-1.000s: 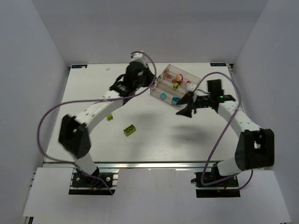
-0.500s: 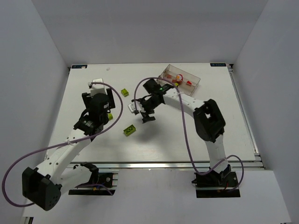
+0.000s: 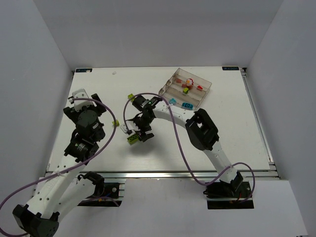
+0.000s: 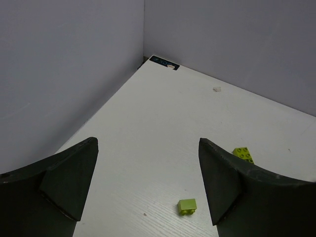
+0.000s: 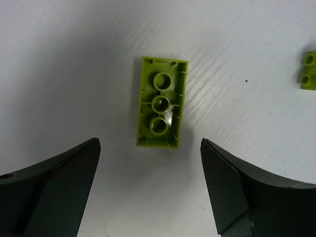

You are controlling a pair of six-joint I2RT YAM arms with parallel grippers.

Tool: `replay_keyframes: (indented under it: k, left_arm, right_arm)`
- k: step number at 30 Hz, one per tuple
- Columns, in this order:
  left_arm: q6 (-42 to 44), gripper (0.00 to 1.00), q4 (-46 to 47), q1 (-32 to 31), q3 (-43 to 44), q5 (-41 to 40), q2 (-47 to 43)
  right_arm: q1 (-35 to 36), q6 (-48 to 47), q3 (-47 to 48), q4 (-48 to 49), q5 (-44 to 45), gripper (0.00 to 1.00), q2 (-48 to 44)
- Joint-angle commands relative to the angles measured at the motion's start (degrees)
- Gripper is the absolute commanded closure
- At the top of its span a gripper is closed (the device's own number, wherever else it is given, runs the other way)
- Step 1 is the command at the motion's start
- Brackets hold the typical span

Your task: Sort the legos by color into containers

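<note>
Lime green long plastic lego [image 5: 160, 109] lies underside up on the white table [image 3: 237, 128], below the right gripper [image 5: 149, 143], whose fingers stand wide apart, well left of the clear plastic stepped tray [image 3: 206, 84]. Left gripper [image 4: 148, 143] gapes empty, farther left of the tray. The tray's far compartment holds red legos [image 3: 187, 83], and its near one holds cyan legos [image 3: 187, 105].

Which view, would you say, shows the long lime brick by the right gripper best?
Right wrist: the brick lies underside up, framed by the open right gripper. The top view shows a lime speck; the left wrist misses it.
</note>
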Motion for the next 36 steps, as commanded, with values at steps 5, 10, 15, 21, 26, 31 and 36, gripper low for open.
replay_keyframes:
  k: [5,10,15,21,26,31,36]
  left_arm:
    - [-0.1,0.07,0.0,0.1,0.5,-0.4,1.3]
    - [-0.3,0.08,0.1,0.1,0.4,-0.3,1.4]
    - [-0.5,0.09,0.0,0.1,0.3,-0.3,1.5]
    - [-0.9,0.16,0.6,0.1,-0.3,-0.5,0.7]
    - [-2.4,0.66,0.7,0.1,-0.8,0.4,0.2]
    - [-7.9,1.00,-3.3,0.1,1.0,5.1,2.4]
    - [-12.6,1.00,-7.2,0.7,3.4,10.5,5.7]
  right_arm:
    - [1.7,7.3,2.1,0.9,1.5,0.14,-0.1]
    - [3.8,16.8,1.3,8.1,7.1,0.21,1.1]
    - [4.4,17.9,0.8,8.9,9.4,0.40,1.5]
    - [4.8,18.4,-3.5,10.6,10.3,0.68,-0.7]
    - [3.1,25.4,-1.0,11.1,12.1,1.00,-2.3]
    - [-4.6,42.0,-2.3,15.5,14.4,1.00,-9.0]
    - [-12.9,52.5,-9.0,21.5,15.1,1.00,-19.1]
